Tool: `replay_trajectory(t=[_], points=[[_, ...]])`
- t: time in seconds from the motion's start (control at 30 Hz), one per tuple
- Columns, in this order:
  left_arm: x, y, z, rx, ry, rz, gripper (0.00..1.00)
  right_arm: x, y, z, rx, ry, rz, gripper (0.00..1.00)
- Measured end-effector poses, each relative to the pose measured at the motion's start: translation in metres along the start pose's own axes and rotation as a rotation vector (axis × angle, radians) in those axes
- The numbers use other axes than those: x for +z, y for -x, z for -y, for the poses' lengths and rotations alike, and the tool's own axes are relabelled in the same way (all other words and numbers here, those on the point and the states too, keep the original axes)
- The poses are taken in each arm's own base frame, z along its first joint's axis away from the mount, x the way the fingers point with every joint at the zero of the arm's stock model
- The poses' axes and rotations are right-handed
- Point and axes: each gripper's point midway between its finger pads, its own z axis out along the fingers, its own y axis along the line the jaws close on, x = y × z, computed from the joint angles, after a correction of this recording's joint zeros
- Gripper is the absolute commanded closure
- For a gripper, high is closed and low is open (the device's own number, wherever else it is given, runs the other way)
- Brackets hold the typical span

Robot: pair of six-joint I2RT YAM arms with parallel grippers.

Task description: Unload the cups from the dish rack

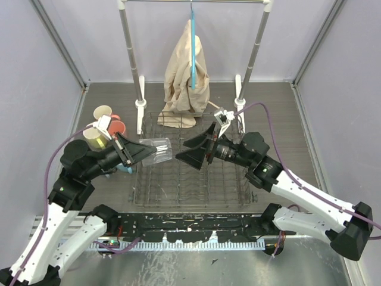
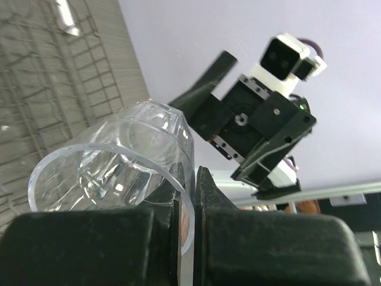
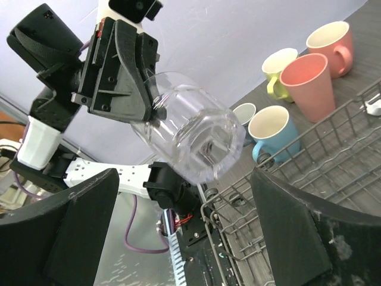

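The left hand [image 1: 140, 152] grips the clear glass [image 1: 158, 150] by its rim, tipped sideways above the dish rack's [image 1: 178, 186] left side, while the right hand [image 1: 196, 147] hangs released nearby, mugs [image 1: 116, 127] standing left of the rack.

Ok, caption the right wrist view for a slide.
Left gripper holds the clear glass by its rim above the dish rack, mugs beyond.

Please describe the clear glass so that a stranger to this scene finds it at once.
Find the dark wire dish rack mid-table. Over its left side, the left gripper holds the glass tipped sideways. Unlike the coloured mugs beside the rack, it is transparent.
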Motion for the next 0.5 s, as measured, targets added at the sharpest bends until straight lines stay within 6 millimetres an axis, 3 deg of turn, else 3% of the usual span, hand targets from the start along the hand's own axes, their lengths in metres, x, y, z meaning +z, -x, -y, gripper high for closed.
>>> replay_trajectory(t=[0.27,0.5], points=[[-0.038,0.033,-0.022,0.109,0.325,0.184,1.00,-0.019,0.005,0.007,-0.068,-0.080,0.027,0.02],[-0.083,0.044,-0.099,0.178,0.791,0.235,1.00,-0.034,-0.013,0.028,-0.096,-0.172,-0.018,0.02]])
